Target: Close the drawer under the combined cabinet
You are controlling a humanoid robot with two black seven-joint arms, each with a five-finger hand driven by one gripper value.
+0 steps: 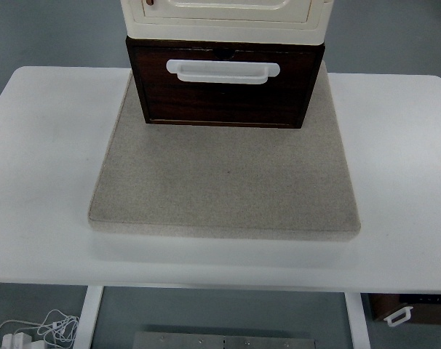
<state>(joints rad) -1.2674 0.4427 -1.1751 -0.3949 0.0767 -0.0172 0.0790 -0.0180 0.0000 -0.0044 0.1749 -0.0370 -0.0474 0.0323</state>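
Note:
A cream cabinet [224, 16] stands at the far middle of the table. Under it is a dark brown wooden drawer [224, 94] with a white bar handle [222, 71] on its front. The drawer front is about flush with the cabinet's cream front edge. Both rest on a beige felt mat [224, 182]. Neither hand nor arm shows in the top view.
The white table [46, 167] spreads to both sides of the mat. Below its near edge are white cables [38, 331] on the floor at the left and a brown box with a white handle [410, 309] at the right.

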